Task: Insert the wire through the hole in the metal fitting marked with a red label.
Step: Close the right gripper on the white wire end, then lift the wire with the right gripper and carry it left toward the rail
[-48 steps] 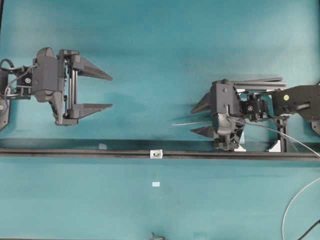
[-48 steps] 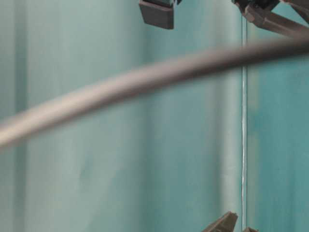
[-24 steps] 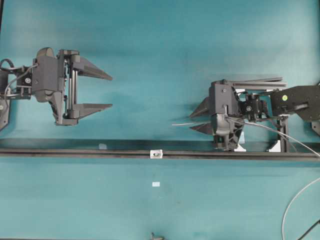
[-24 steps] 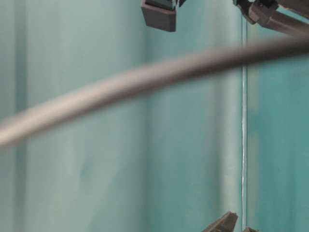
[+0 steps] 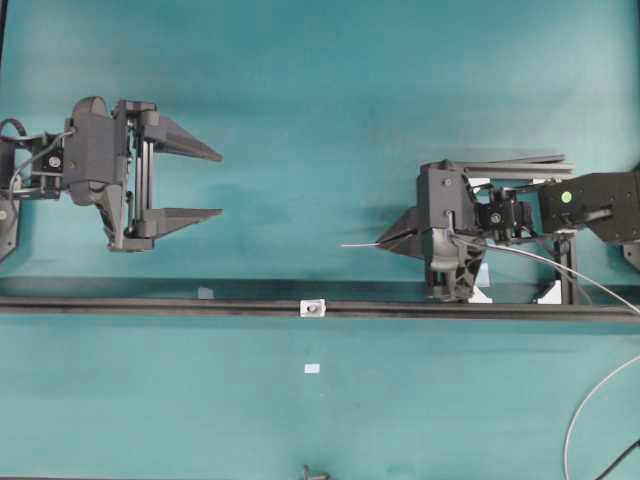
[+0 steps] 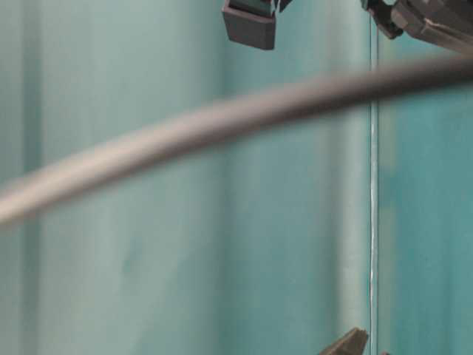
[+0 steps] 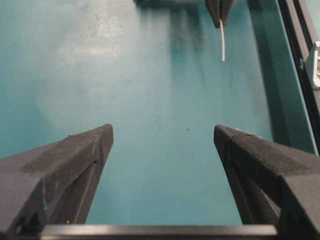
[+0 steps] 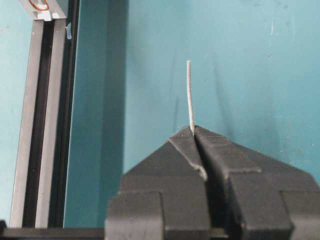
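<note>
Wire (image 8: 189, 92) now pinched in clenched right pincer (image 8: 194, 131), short free end projecting above counter (image 5: 320, 90) well short of metal fitting (image 5: 313, 308) on dark rail (image 5: 150, 305); keep grip firm, aim tip squarely at hole; left pincer (image 5: 190, 182) released, idle.

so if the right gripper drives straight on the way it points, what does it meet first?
Probably the left gripper, open across the teal mat; nothing lies between. The right gripper, shut on the thin pale grey-white wire, points left, parallel to the dark rail. Depth unclear.
</note>
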`<state>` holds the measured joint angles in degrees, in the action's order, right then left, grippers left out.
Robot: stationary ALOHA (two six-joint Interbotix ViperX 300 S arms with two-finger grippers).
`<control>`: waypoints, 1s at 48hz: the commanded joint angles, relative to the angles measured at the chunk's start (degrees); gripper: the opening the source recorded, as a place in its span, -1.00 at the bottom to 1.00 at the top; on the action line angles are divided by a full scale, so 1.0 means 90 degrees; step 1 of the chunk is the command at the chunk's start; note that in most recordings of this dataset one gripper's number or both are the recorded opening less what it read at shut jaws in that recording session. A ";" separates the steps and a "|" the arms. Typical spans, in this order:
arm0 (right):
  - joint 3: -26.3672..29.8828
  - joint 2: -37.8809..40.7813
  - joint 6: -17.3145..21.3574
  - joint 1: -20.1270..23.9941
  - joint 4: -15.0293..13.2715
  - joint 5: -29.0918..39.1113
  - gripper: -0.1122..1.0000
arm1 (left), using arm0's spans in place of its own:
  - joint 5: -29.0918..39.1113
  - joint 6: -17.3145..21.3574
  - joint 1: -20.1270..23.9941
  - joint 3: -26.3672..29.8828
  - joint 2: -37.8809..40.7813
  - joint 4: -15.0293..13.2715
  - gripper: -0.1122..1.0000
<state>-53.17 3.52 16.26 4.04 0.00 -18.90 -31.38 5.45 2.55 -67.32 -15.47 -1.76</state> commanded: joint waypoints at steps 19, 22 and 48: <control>0.0078 -0.0068 -0.0010 0.0010 0.0000 -0.0146 -0.79 | -0.0029 -0.0010 0.0020 0.0010 -0.0078 -0.0010 0.13; 0.0078 -0.0068 -0.0010 0.0010 0.0000 -0.0137 -0.78 | -0.0020 0.0000 0.0020 0.0010 -0.0078 -0.0010 0.13; 0.0059 -0.1172 -0.0107 0.0010 -0.0049 0.0811 -0.78 | -0.0020 0.0010 0.0303 0.0107 -0.0088 -0.0020 0.14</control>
<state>-53.17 -4.31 15.47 4.04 -0.26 -12.30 -31.29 5.36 4.39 -67.32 -15.47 -1.85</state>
